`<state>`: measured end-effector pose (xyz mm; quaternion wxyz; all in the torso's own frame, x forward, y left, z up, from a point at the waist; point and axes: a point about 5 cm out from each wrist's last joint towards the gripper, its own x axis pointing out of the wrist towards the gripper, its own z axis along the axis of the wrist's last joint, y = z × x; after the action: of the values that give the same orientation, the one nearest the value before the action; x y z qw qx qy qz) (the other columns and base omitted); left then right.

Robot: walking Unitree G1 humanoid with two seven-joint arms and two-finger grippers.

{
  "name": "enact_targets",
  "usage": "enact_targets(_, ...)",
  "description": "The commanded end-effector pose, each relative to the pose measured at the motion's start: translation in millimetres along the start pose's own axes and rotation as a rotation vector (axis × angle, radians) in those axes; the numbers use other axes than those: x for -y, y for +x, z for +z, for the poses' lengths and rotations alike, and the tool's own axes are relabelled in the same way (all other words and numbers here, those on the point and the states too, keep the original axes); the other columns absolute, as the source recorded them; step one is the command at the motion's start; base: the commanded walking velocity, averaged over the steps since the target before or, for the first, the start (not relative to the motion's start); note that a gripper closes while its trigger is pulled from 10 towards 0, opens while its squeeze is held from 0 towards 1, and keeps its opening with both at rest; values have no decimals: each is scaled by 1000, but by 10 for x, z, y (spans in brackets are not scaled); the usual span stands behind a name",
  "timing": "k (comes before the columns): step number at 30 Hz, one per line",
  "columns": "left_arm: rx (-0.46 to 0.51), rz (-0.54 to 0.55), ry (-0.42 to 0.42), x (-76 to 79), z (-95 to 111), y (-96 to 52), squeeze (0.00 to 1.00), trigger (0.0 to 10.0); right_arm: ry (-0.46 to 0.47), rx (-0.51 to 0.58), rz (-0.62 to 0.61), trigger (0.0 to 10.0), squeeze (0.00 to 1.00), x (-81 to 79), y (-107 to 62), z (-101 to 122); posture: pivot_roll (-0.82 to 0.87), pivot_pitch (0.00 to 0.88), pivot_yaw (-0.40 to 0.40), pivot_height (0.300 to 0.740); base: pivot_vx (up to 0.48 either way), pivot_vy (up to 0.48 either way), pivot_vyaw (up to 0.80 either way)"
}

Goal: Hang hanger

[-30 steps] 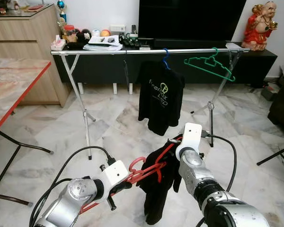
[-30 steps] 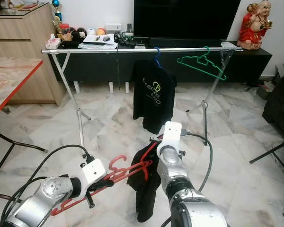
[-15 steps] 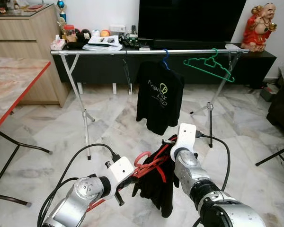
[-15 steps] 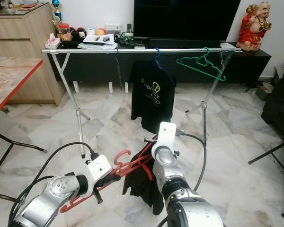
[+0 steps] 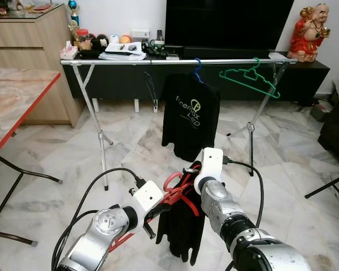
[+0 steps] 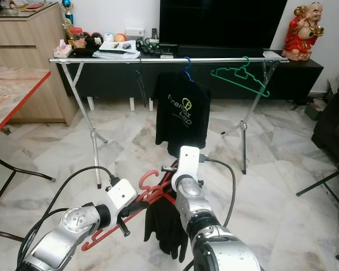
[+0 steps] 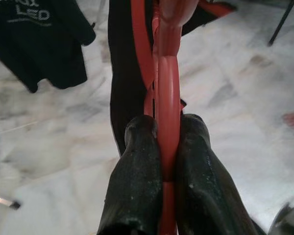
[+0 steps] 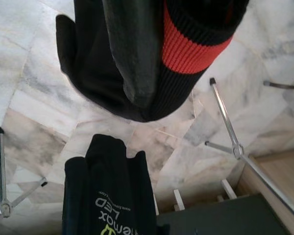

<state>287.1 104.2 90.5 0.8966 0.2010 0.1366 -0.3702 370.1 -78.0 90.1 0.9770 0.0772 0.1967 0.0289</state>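
Red hanger low in the centre of the frame, carrying a black garment with a red stripe that droops toward the marble floor. Held between both arms: left gripper pinched tight on the hanger's red bar, fingers pressed against it on either side. Right gripper up against the hanger's far end, by the garment's collar; how far apart its fingers stand, not possible to tell, with dark cloth and a red ribbed band covering the wrist view there. Above and behind, across the middle of the frame, a silver clothes rail on splayed legs, well apart from the held hanger. On the rail, a black T-shirt with pale lettering on a blue hanger, directly beyond the grippers, and to its right an empty green hanger, tilted. Behind the rail, a low black cabinet with a dark television above, small clutter at upper left, and a red and gold figurine at upper right. At left, a wooden cupboard and a red-edged table.
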Motion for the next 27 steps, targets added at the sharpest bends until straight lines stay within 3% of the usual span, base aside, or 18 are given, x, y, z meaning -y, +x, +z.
enact_targets(1,-47,16,36,-5,-6,35,0,10000,29,65,-6,10000,0,-47,14,205,69,0,-63,740,0,0,0)
enact_targets(4,-106,45,65,-23,-86,37,0,10000,60,82,-41,10000,0,-7,16,249,64,0,-59,740,0,0,0)
enact_targets(9,-63,78,38,-69,-35,39,0,10000,74,90,-67,10000,0,53,19,275,68,0,-60,740,0,0,0)
enact_targets(20,157,-8,-103,46,217,36,0,10000,-29,66,67,10000,0,-119,9,197,69,0,-65,740,0,0,0)
enact_targets(25,161,-58,-118,85,213,20,0,10000,-65,68,99,10000,0,-138,6,191,70,0,-68,740,0,0,0)
enact_targets(27,136,-108,-117,133,143,-4,0,10000,-137,76,158,10000,0,-159,4,213,68,0,-69,740,0,0,0)
